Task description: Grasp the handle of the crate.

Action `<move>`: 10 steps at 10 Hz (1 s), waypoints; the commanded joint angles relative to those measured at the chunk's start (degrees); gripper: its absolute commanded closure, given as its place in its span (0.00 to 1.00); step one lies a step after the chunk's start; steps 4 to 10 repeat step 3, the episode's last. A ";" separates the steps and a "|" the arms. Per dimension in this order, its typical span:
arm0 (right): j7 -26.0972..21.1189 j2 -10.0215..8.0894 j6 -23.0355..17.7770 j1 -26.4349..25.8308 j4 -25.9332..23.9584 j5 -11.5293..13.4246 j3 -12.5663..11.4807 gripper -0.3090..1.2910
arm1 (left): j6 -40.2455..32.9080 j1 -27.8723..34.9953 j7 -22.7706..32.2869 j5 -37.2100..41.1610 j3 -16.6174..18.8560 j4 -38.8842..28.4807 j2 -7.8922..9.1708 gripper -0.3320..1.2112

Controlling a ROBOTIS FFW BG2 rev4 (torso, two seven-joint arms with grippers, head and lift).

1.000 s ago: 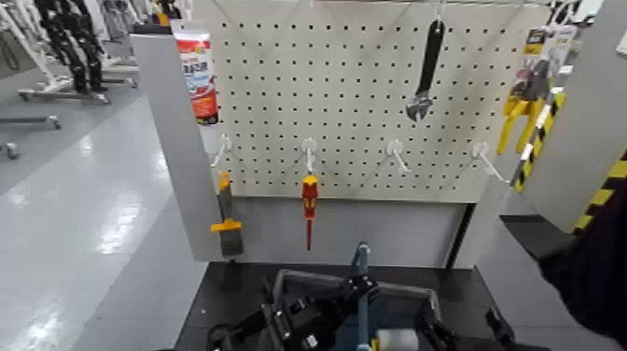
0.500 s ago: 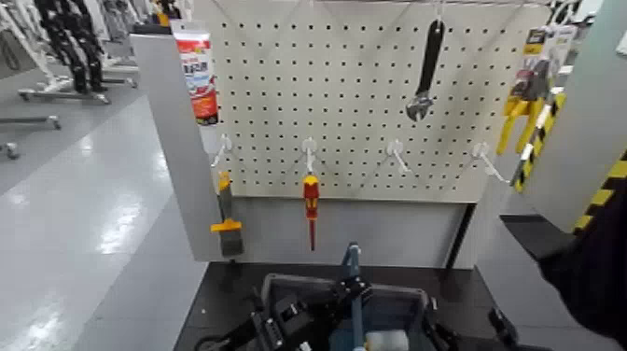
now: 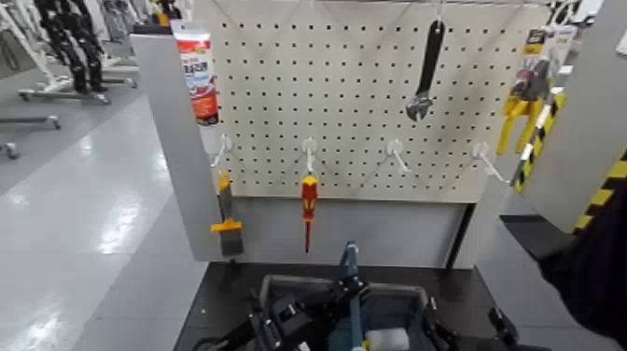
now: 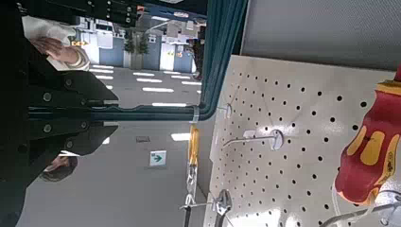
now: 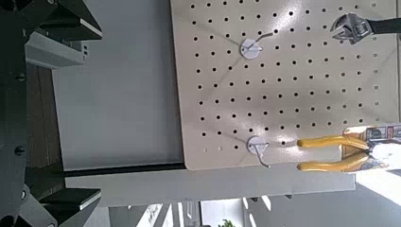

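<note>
The dark blue-grey crate (image 3: 308, 281) sits at the near edge of the black table, partly cut off by the frame. Its blue handle (image 3: 350, 261) stands upright across the middle. My left gripper (image 3: 347, 295) reaches in from the left and is shut on the handle just below its top. In the left wrist view the handle (image 4: 223, 52) runs as a teal band whose thin edge passes between the dark fingers (image 4: 66, 95). My right gripper (image 3: 446, 334) hangs open and empty at the crate's right end, and its fingers (image 5: 66, 24) stand wide apart in the right wrist view.
A white pegboard (image 3: 373, 93) stands close behind the crate, holding a black wrench (image 3: 425, 70), red screwdriver (image 3: 308, 203), scraper (image 3: 227, 229) and yellow pliers (image 3: 521, 110). A white roller (image 3: 387, 339) lies in the crate. A person's dark sleeve (image 3: 597, 271) is at the right.
The crate, its handle and my left gripper have shifted together a little to the left in the head view. The right gripper has hardly moved.
</note>
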 commanded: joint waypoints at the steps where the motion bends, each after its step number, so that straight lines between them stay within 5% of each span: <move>1: 0.69 0.35 0.08 -0.07 -0.09 0.91 -0.27 0.28 | 0.00 -0.12 -0.02 0.00 -0.12 0.05 0.00 0.96; 10: 1.13 0.44 0.34 -0.07 -0.26 1.35 -0.44 0.28 | 0.00 -0.12 -0.02 0.00 -0.12 0.14 0.00 0.96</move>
